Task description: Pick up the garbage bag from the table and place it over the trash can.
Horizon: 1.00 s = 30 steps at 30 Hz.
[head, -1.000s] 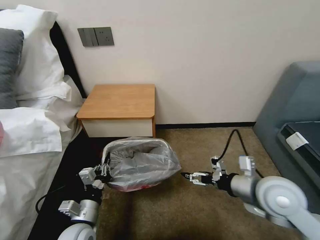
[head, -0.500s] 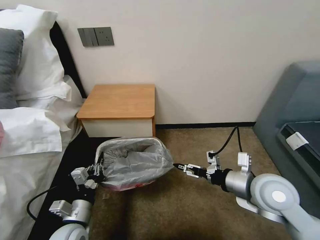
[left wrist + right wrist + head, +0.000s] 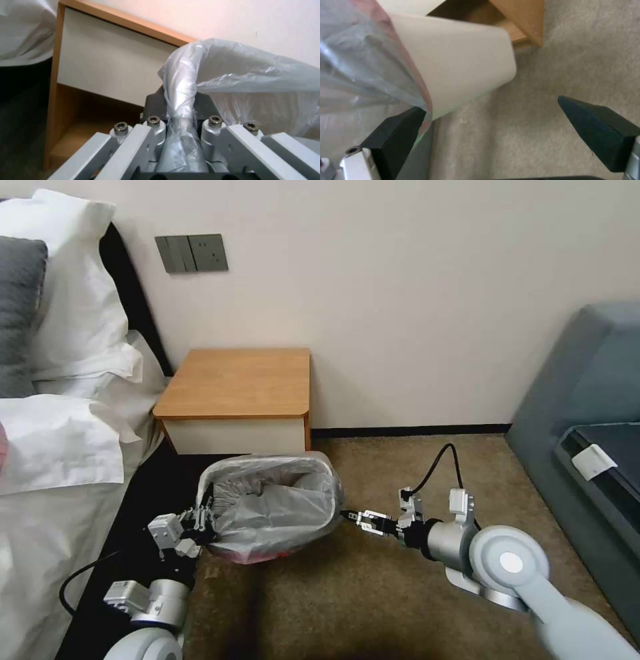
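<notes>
The garbage bag (image 3: 273,507) is draped over the trash can (image 3: 463,57), which my left gripper holds up above the carpet in front of the table (image 3: 240,380). The bag's pinkish bottom hangs low at the front. My left gripper (image 3: 202,521) is at the can's left side, shut on the can's rim with the garbage bag (image 3: 181,100) over it. My right gripper (image 3: 348,515) sits at the can's right side and is open. In the right wrist view the right gripper (image 3: 493,120) has one finger (image 3: 396,135) touching the garbage bag's (image 3: 360,70) hanging edge, with carpet between the jaws.
A bed with white pillows (image 3: 67,380) runs along the left, close to my left arm. A grey-blue sofa (image 3: 587,400) stands at the right. The wall is behind the table. Open carpet (image 3: 373,600) lies in front of the can.
My right gripper has moved left across the carpet up to the bag's right side. The left gripper, still holding the bag, has barely moved.
</notes>
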### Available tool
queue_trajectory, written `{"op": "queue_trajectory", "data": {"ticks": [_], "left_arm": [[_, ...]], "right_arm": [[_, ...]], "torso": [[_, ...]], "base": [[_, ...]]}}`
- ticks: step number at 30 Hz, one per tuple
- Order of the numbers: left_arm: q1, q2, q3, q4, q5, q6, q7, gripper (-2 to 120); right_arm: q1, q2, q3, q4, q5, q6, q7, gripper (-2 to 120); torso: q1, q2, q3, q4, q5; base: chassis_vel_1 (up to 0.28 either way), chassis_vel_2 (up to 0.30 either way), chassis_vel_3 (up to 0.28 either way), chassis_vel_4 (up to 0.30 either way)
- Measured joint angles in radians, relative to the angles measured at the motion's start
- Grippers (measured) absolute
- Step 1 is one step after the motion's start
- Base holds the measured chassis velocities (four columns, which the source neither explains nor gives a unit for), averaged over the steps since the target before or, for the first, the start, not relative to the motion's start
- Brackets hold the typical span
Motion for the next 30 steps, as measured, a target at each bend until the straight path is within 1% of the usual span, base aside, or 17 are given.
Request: {"op": "queue_trajectory", "data": {"ticks": [2,4,6,11,14,15,16,18,20,22,24,26,27,28,30], "left_arm": [[0.005,-0.002,0.000,-0.007,0.001,-0.001,0.000,9],[0.006,-0.002,0.000,-0.010,0.001,-0.001,0.000,9],[0.009,-0.002,-0.001,-0.017,-0.001,0.001,0.000,9],[0.009,-0.005,0.000,-0.018,-0.003,0.003,-0.012,9],[0.006,-0.005,-0.001,-0.016,-0.005,0.004,-0.019,9],[0.001,-0.006,-0.004,-0.013,-0.009,0.008,-0.032,9],[0.001,-0.006,-0.004,-0.013,-0.009,0.008,-0.032,9],[-0.012,-0.006,-0.009,-0.008,-0.018,0.027,-0.063,9],[-0.027,-0.004,-0.015,0.001,-0.021,0.037,-0.093,9],[-0.030,-0.003,-0.015,0.002,-0.022,0.039,-0.099,9],[-0.038,-0.002,-0.015,0.005,-0.027,0.048,-0.113,9],[-0.038,-0.002,-0.015,0.005,-0.027,0.048,-0.113,9],[-0.039,-0.001,-0.014,0.005,-0.031,0.054,-0.116,9],[-0.037,0.000,-0.013,0.002,-0.030,0.059,-0.116,9],[-0.036,0.001,-0.013,0.001,-0.028,0.060,-0.116,9]], "right_arm": [[0.030,0.023,-0.026,-0.046,-0.036,-0.002,-0.007,100],[0.039,0.031,-0.034,-0.059,-0.049,-0.003,-0.012,100],[0.058,0.050,-0.052,-0.092,-0.094,-0.003,-0.026,100],[0.056,0.056,-0.050,-0.089,-0.115,-0.003,-0.027,100],[0.033,0.040,-0.033,-0.066,-0.119,-0.005,-0.034,100],[0.001,0.015,-0.016,-0.041,-0.149,-0.010,-0.060,100],[0.001,0.015,-0.016,-0.041,-0.149,-0.010,-0.060,100],[-0.051,-0.026,0.006,-0.008,-0.251,-0.005,-0.140,100],[-0.089,-0.060,0.031,0.027,-0.325,0.012,-0.190,100],[-0.098,-0.069,0.038,0.041,-0.336,0.020,-0.199,100],[-0.108,-0.088,0.055,0.085,-0.352,0.041,-0.204,100],[-0.108,-0.089,0.055,0.087,-0.352,0.042,-0.204,100],[-0.104,-0.110,0.067,0.122,-0.360,0.054,-0.200,100],[-0.089,-0.129,0.077,0.155,-0.362,0.091,-0.199,100],[-0.084,-0.134,0.079,0.166,-0.362,0.101,-0.200,100]], "torso": [[0.000,0.000,0.000,0.0001,0.0001],[0.000,0.000,0.000,0.0001,0.0001],[0.000,0.000,0.000,0.0001,0.0002],[0.000,0.000,0.000,0.0003,0.0002],[0.000,0.000,0.000,0.0002,0.0002],[0.000,0.000,0.000,0.0001,0.0000],[0.000,0.000,0.000,0.0001,0.0000],[0.000,0.000,0.000,-0.0001,0.0002],[0.000,0.000,0.000,-0.0002,0.0000],[0.000,0.000,0.000,-0.0001,0.0002],[0.000,0.000,0.000,-0.0001,0.0001],[0.000,0.000,0.000,-0.0001,0.0000],[0.000,0.000,0.000,-0.0001,0.0000],[0.000,0.000,0.000,-0.0001,0.0002],[0.000,0.000,0.000,0.0000,0.0002]], "base": [[0.000,0.000,0.000,0.000],[0.000,0.000,0.000,0.000],[0.000,0.000,0.000,0.000],[0.000,0.000,0.000,0.000],[0.000,0.000,0.000,0.000],[0.000,0.000,0.000,0.000],[0.000,0.000,0.000,0.000],[0.000,0.000,0.000,0.000],[0.000,0.000,0.000,0.000],[0.000,0.000,0.000,0.000],[0.000,0.000,0.000,0.000],[0.000,0.000,0.000,0.000],[0.000,0.000,0.000,0.000],[0.000,0.000,0.000,0.000],[0.000,0.000,0.000,0.000]]}}
